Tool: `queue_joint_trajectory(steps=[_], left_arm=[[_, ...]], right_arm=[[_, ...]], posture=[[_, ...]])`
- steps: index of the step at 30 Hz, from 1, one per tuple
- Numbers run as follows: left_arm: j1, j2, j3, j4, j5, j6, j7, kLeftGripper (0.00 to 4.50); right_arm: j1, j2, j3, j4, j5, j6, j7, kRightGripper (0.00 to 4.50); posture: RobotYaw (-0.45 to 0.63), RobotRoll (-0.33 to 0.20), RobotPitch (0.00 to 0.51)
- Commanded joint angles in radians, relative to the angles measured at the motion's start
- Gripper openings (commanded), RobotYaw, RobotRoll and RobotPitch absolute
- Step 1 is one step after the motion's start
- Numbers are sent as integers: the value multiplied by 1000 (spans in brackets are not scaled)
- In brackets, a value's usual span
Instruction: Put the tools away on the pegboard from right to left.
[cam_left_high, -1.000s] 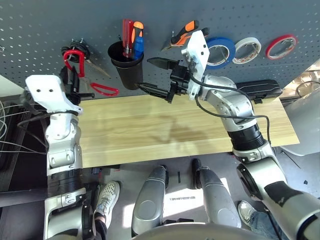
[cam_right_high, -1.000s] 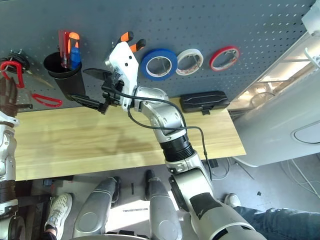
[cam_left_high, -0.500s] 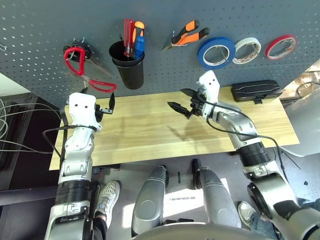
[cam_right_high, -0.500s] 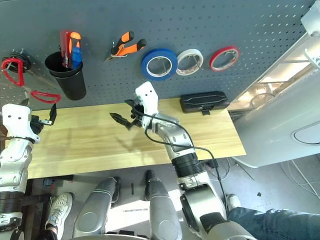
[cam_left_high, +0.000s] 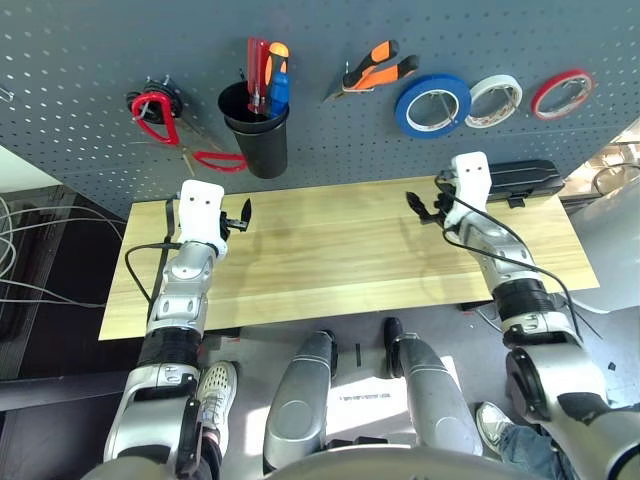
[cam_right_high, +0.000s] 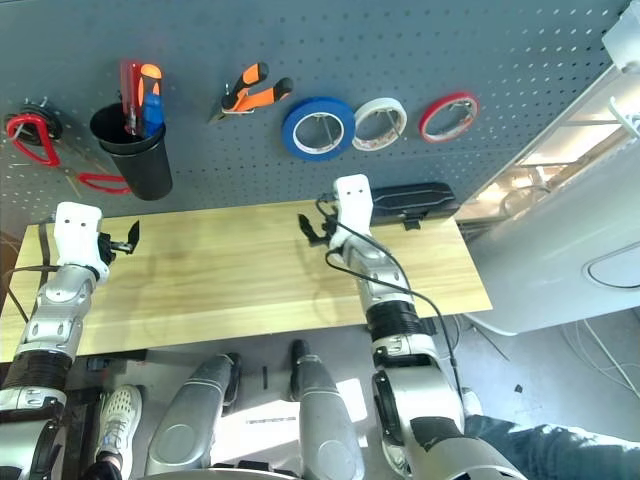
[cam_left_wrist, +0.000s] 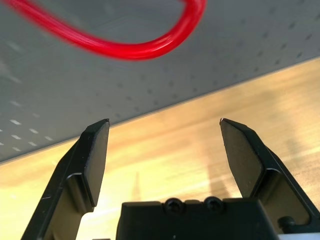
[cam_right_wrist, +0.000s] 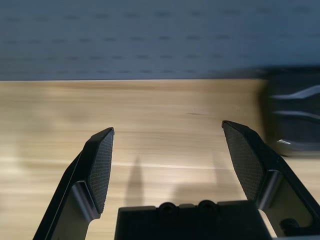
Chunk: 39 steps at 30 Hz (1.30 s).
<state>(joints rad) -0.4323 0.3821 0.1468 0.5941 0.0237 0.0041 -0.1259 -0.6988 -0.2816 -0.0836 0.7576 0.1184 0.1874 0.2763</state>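
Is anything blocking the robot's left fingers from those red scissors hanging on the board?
Nothing visible does. The red-handled scissors hang on the pegboard above the left gripper, whose fingers are open over the wooden table. The black cup hangs beside them, not between.

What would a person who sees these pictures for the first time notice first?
The dark pegboard catches the eye: red-handled scissors hang at its left, then a black cup with screwdrivers, orange-and-black pliers, and a blue tape roll beside a white one and a red one. Below, both end effectors, left and right, hover open and empty above the bare wooden table.
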Motion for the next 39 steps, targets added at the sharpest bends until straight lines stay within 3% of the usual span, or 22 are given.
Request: queue_joint_trajectory(steps=[1,9,20,29,34,39], left_arm=[[-12,-6,-16,73,22,12,26,4485],[-36,-9,-18,146,23,5,47,4485],[-42,-9,-15,164,17,-11,55,4485],[40,28,-2,74,9,25,39,4485],[33,45,14,50,3,-1,56,4485],[30,49,-40,35,46,-53,30,4485]], right_arm=[[-21,-22,-23,85,-4,-41,11,4500],[-69,-45,-26,195,-7,-107,67,4500],[-104,-33,-24,210,-1,-119,148,4500],[-26,-71,-23,23,16,-43,231,4500],[37,-78,15,-124,8,-34,297,4500],[88,-54,12,-170,9,4,256,4500]], posture=[[125,0,298],[93,0,277],[132,0,243],[28,0,331],[-14,0,350],[-17,0,359]])
